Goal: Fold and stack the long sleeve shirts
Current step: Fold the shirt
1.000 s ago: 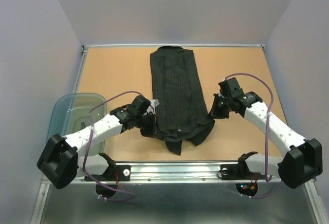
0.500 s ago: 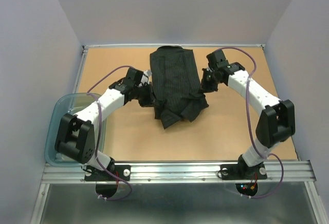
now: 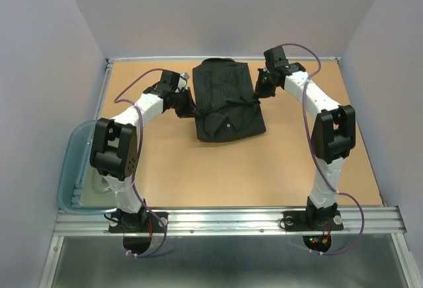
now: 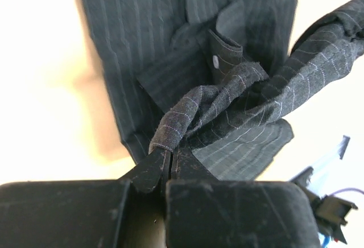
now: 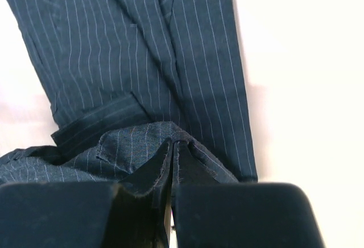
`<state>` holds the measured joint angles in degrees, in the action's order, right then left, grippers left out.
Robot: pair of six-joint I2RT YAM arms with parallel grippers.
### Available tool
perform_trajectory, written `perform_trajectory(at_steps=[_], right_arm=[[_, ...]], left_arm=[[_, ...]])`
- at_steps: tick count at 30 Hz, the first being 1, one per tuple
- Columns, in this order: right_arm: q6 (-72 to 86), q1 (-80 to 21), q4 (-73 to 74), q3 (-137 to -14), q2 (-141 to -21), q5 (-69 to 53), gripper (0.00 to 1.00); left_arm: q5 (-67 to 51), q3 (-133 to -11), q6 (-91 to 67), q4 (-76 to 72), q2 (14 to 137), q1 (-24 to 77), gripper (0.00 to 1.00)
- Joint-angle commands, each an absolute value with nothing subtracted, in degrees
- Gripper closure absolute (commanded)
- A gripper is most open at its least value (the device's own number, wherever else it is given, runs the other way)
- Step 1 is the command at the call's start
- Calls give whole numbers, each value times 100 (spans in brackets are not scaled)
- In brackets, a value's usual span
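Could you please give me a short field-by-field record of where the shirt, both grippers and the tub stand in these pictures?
garment: black pinstriped shirt, far middle of the table, one edge raised across it
left arm: left gripper shut on a bunched edge of the shirt
right arm: right gripper shut on the shirt's edge
container: blue-grey plastic tub, at the table's left near corner, apart from the shirt
progress: fold not yet finished

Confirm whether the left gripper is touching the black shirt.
Touching. The left wrist view shows the left gripper shut on a bunched edge of the black shirt, with cloth pinched between its fingertips.
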<state>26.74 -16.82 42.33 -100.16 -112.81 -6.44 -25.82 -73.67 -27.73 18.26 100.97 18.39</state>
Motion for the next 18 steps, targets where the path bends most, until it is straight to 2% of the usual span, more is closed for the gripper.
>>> perform_trajectory(at_steps=[1, 18], right_arm=[[2523, -1582, 3920, -10686, -11583, -598, 99], [2487, -1547, 3630, -11602, -12313, -492, 99]], left_arm=[[-2452, -7778, -2549, 1609, 10204, 1776, 100], [-2233, -8736, -2101, 1072, 10933, 1670, 100]])
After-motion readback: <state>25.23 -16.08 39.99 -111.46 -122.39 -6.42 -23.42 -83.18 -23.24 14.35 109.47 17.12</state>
